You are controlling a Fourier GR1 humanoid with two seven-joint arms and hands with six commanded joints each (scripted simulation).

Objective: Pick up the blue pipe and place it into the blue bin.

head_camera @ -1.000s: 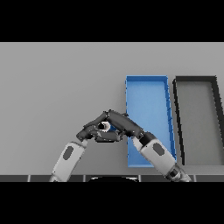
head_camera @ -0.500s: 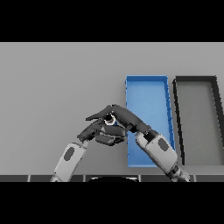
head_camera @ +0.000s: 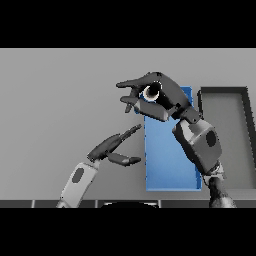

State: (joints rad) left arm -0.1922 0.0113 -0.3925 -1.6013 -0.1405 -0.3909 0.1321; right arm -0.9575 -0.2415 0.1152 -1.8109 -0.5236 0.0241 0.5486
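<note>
My right hand (head_camera: 167, 97) is raised well above the table, over the far left corner of the blue bin (head_camera: 167, 160). Its fingers are curled round the pipe (head_camera: 151, 92), of which only a round, ring-like end shows facing me; the rest is hidden inside the hand. The blue bin is a long open tray right of centre, partly covered by my right forearm. My left hand (head_camera: 111, 148) sits low beside the bin's left wall, fingers straight and thumb out, holding nothing.
A dark grey bin (head_camera: 245, 135) of the same shape stands just right of the blue one. Bare grey tabletop (head_camera: 55, 110) stretches across the whole left half and behind the bins.
My right hand has risen from the table with the pipe in it, moving up and towards the bin's far end. The left hand has let go and stayed low, its fingers now straight.
</note>
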